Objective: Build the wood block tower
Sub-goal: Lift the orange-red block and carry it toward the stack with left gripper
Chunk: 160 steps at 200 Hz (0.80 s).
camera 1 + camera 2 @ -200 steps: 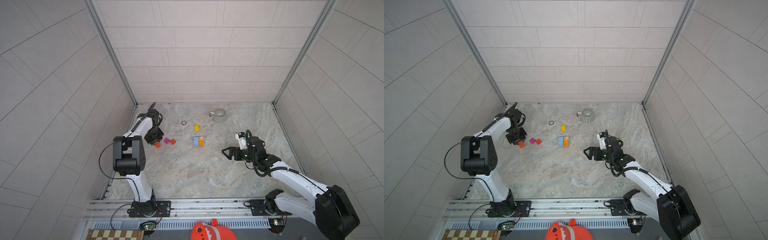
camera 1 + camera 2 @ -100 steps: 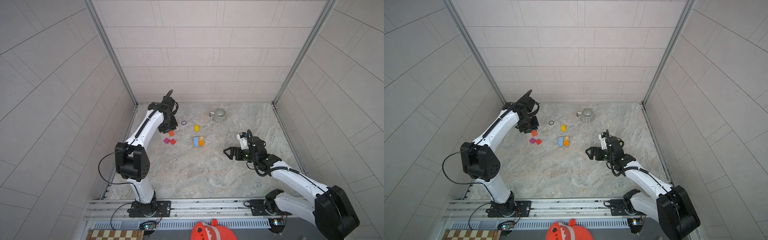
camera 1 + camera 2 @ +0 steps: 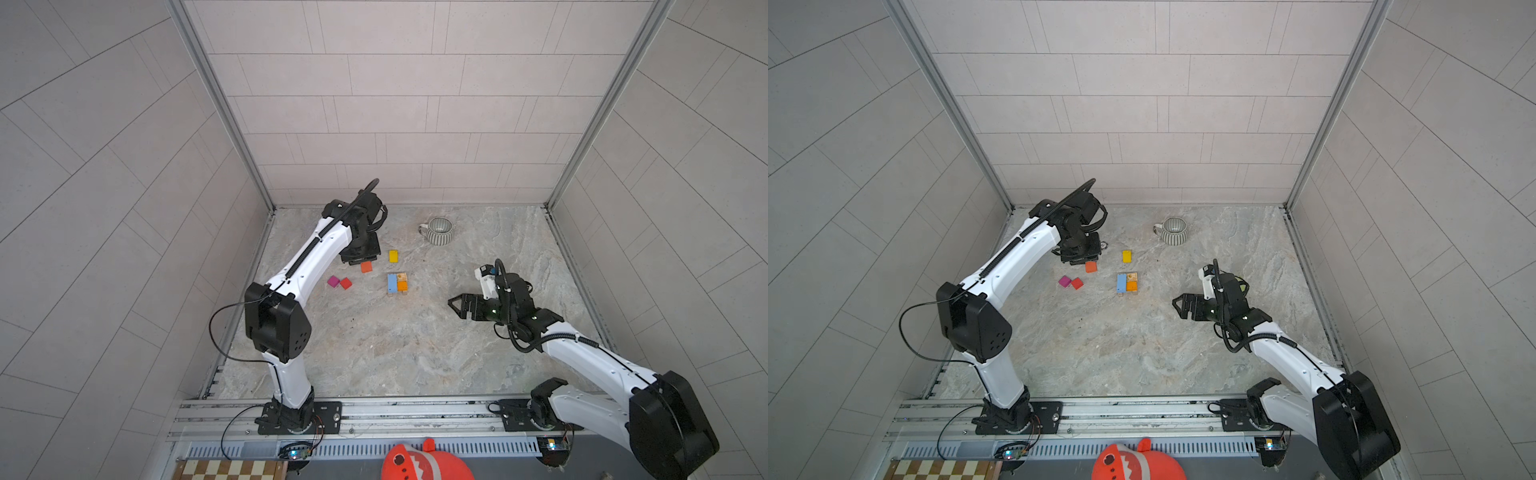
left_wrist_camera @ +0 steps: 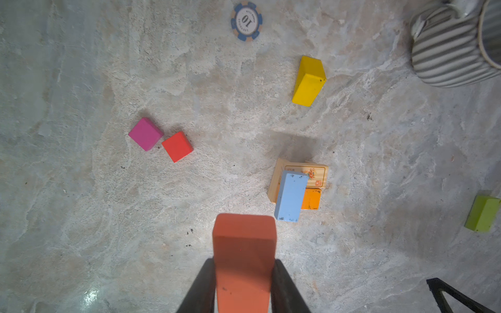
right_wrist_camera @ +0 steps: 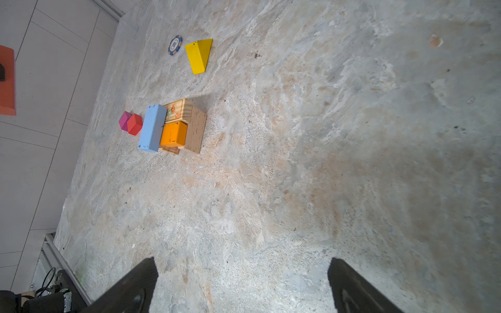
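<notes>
wood block tower low on the floor, one brick in the left grip

wood block tower (image 3: pixel 397 283) sits mid-floor in both top views, between the two arms. the wrist views show its make-up: a blue brick (image 4: pixel 290 196) and an orange brick (image 4: pixel 311 199) lie side by side on tan bricks (image 5: pixel 195 130), one of them printed. only the left wrist view shows a green brick (image 4: pixel 482 214), and only there does the poker chip (image 4: pixel 246 21) read as a blue ten. in a top view the left arm (image 3: pixel 316 253) hides that chip. the left gripper (image 4: pixel 243 268) is clamped on an orange-red brick (image 4: pixel 244 244), which in the top views hangs just up and left of the tower, not over it. the right gripper (image 5: pixel 242 261) stands wide apart and empty, well off to the tower's right. loose on the floor (image 3: pixel 374 353) are a yellow brick (image 3: pixel 393 256) between tower and striped mug (image 3: pixel 439 231), and a magenta brick (image 3: pixel 333 281) just beside a red brick (image 3: pixel 345 283).
</notes>
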### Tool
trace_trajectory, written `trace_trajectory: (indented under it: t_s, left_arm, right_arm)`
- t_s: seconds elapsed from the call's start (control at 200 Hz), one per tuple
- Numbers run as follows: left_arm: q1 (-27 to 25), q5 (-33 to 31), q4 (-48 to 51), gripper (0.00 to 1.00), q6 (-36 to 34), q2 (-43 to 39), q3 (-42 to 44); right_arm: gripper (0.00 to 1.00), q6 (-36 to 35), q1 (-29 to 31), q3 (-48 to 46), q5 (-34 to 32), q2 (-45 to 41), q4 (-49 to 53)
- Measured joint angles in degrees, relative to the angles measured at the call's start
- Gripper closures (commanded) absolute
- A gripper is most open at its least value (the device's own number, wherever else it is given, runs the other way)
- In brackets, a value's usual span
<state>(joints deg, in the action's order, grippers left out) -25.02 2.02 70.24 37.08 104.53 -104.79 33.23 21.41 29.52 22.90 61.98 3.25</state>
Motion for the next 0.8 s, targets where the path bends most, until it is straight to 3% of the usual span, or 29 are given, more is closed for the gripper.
trace_trajectory:
  t_s: [0.475, 0.801]
  left_arm:
    - [-8.22, -0.83, 2.05, 0.74, 2.8, 8.26, -10.47]
    - [-10.97, -0.79, 2.64, 0.75, 3.61, 13.09, -13.25]
  right_arm:
    - [0.0, 0.02, 0.02, 0.0, 0.04, 0.0, 0.0]
    - [0.0, 0.04, 0.0, 0.0, 0.04, -0.02, 0.0]
